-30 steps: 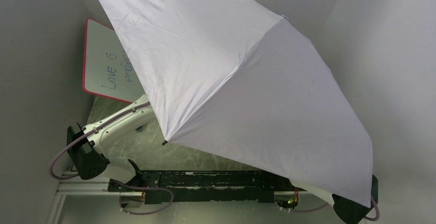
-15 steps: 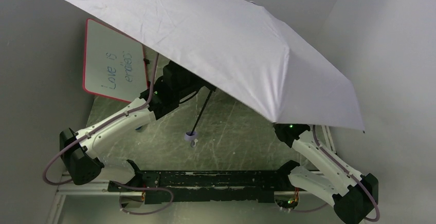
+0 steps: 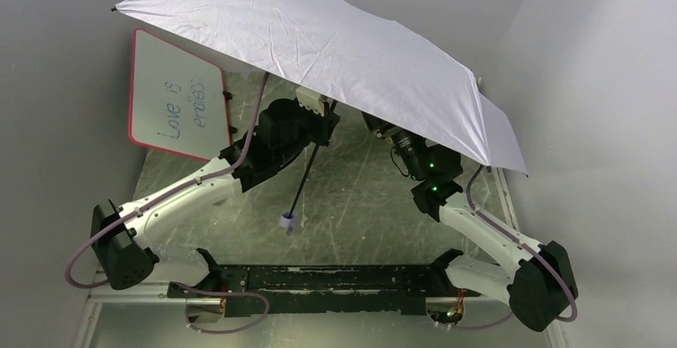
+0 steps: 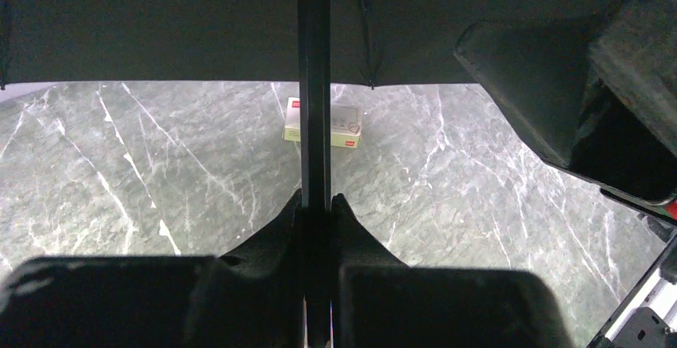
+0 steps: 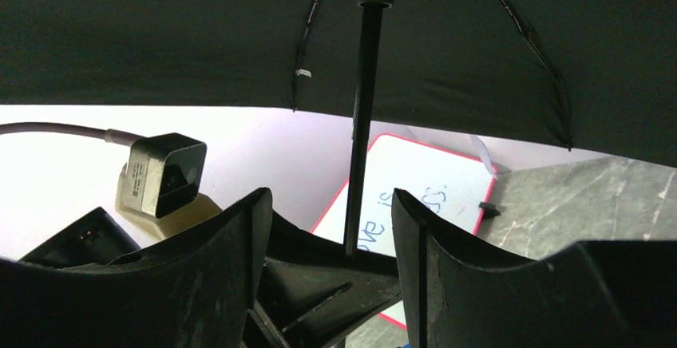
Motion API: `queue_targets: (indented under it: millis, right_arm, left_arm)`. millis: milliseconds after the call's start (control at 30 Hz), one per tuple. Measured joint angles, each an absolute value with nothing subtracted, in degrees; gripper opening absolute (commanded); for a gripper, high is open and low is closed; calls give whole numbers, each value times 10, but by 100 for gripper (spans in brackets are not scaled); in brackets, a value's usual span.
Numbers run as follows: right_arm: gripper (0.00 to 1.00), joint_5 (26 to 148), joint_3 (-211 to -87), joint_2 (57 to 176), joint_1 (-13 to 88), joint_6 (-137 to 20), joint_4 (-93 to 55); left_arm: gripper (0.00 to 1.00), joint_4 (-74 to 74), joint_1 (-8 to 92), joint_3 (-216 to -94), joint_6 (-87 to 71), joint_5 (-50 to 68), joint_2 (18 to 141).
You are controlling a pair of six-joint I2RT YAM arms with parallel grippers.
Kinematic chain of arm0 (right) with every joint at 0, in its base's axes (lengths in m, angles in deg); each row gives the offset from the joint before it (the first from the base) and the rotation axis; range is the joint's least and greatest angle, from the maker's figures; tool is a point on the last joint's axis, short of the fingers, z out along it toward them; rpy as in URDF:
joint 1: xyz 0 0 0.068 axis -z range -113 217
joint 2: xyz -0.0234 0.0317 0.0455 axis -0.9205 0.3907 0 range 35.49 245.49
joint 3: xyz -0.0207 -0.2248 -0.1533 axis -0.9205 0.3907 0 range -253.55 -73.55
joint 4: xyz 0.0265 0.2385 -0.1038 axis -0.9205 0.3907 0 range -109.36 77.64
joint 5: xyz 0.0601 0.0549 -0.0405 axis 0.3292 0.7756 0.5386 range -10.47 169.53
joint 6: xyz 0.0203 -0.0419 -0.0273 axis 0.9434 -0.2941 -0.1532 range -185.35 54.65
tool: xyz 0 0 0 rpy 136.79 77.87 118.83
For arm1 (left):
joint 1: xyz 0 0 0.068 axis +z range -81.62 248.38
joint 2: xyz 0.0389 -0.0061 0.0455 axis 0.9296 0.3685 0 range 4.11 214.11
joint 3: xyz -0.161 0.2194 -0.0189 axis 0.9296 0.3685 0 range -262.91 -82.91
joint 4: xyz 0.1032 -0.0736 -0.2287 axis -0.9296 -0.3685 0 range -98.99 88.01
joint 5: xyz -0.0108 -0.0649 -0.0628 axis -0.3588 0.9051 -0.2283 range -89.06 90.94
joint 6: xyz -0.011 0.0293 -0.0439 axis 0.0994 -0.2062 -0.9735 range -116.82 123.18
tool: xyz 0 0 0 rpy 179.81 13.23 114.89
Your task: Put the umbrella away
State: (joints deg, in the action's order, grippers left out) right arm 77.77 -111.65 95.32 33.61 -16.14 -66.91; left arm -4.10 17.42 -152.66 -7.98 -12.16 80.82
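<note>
The umbrella is open, its pale lavender canopy spread above both arms. Its black shaft slants down to the small grey handle hanging above the table. My left gripper is shut on the shaft high up, just under the canopy. In the left wrist view the shaft is pinched between the closed fingers of the left gripper. My right gripper is open under the canopy, right of the shaft. In the right wrist view the right gripper is open, and the shaft stands beyond the gap, untouched.
A red-framed whiteboard leans at the back left. A small white box lies on the grey marble table. Grey walls close in on both sides. The right arm's gripper body is close beside the left gripper.
The canopy has swung from steeply tilted toward the camera to nearly level and lower. The right arm has moved down under it toward the shaft. The left gripper still holds the shaft.
</note>
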Motion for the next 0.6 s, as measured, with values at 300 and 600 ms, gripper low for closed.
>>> queue_targets:
  millis: [300,600]
  right_arm:
    - [61,774,-1102,1022,336,-125,-796]
    - [64,715,-1109,1102,336,-111,-906]
  left_arm:
    - [5,-40,165,-1522,-82,-122,805]
    - [5,-41,150,-1514,-82,-126,805]
